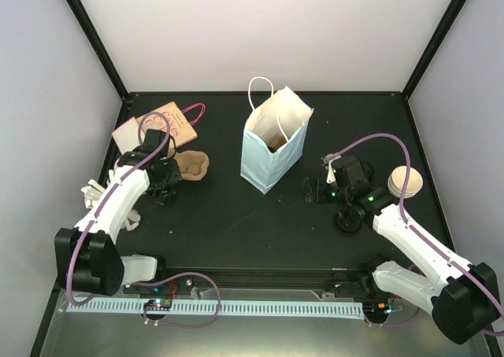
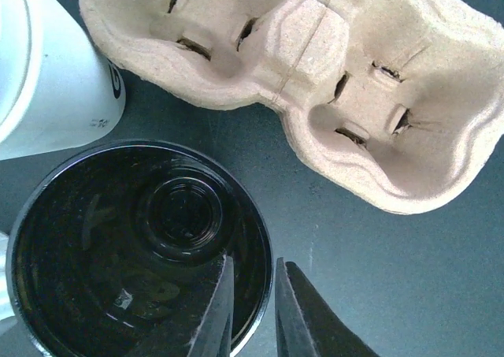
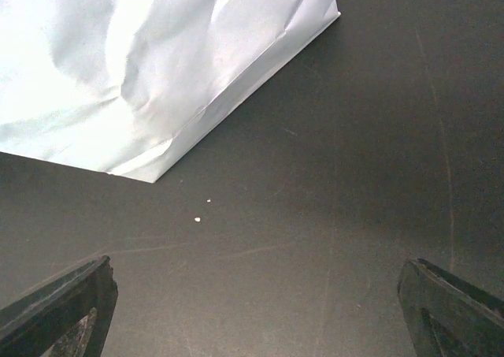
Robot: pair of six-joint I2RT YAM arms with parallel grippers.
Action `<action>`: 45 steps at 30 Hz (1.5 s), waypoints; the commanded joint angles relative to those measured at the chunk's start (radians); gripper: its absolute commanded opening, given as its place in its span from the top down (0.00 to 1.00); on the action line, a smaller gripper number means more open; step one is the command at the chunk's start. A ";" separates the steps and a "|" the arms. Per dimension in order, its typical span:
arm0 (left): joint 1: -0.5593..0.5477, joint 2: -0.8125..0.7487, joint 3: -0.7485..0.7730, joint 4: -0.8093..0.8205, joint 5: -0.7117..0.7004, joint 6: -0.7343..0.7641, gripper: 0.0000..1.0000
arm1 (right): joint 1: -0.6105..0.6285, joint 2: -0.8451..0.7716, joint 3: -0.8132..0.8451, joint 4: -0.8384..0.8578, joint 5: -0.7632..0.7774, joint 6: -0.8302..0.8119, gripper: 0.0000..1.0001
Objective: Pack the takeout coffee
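A white paper bag [image 1: 270, 148] stands open in the middle of the table. Left of it lies a brown pulp cup carrier [image 1: 191, 166], empty, also in the left wrist view [image 2: 315, 73]. My left gripper [image 1: 163, 191] is beside the carrier, and in the left wrist view it [image 2: 252, 266] is shut on the rim of a black lid [image 2: 134, 247], one finger inside and one outside. A white cup [image 2: 47, 73] stands next to the lid. My right gripper [image 1: 313, 190] is open and empty right of the bag, whose bottom corner [image 3: 157, 65] shows in the right wrist view.
A brown bag with pink handles [image 1: 161, 124] lies at the back left. A white cup stack [image 1: 405, 182] and another black lid [image 1: 346, 219] sit by the right arm. Black frame posts stand at the back corners.
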 commanded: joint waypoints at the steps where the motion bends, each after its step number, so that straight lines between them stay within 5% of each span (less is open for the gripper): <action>1: 0.009 0.011 -0.005 0.023 0.031 0.021 0.84 | -0.004 -0.013 0.009 0.012 -0.007 0.005 0.00; 15: 0.009 0.057 -0.017 0.042 0.019 0.046 0.74 | -0.004 -0.029 0.000 0.006 -0.005 0.008 0.00; 20: 0.009 0.061 -0.019 0.039 0.020 0.050 0.81 | -0.003 -0.032 -0.001 0.006 -0.003 0.006 0.00; 24: 0.010 0.045 -0.010 0.026 0.008 0.052 0.98 | -0.004 -0.031 -0.001 0.007 -0.001 0.008 0.00; 45: -0.009 -0.040 0.074 -0.103 -0.046 0.060 0.98 | -0.003 -0.017 -0.010 0.028 -0.026 0.007 0.00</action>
